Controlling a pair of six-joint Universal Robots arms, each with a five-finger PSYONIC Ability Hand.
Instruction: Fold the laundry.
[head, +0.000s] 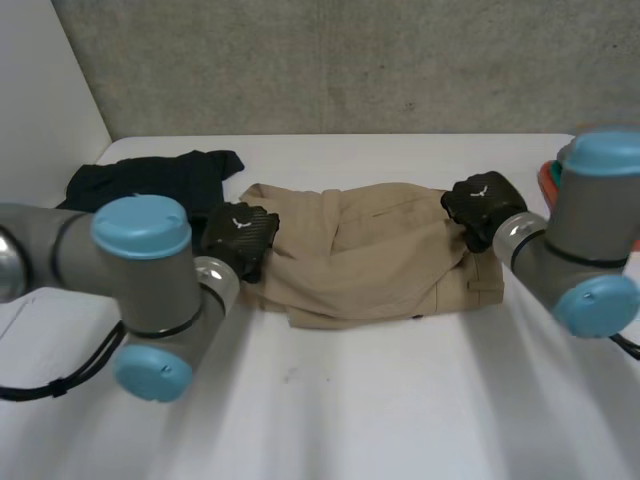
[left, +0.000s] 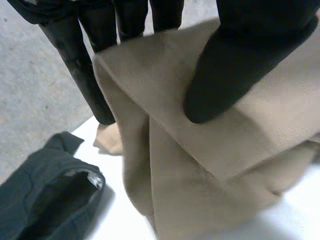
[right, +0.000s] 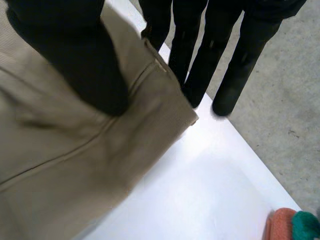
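From the head camera I see tan pants (head: 370, 255) lying crosswise on the middle of the white table (head: 400, 400), rumpled, with one part lapped over the rest. My left hand (head: 240, 238) is at their left end and my right hand (head: 483, 205) at their right end, both on the cloth. A dark garment (head: 150, 180) lies bunched at the far left, near the left hand. An orange thing (head: 546, 182) peeks out beside my right arm (head: 580, 240).

The white table (head: 380, 400) has wide bare room on the near side of the tan trousers (head: 370, 260), which lie across its middle with the left hand (head: 240, 235) and right hand (head: 485, 205) pinching their ends, a dark cloth (head: 150, 180) by the far left corner and an orange thing (right: 278, 226) at the right edge.
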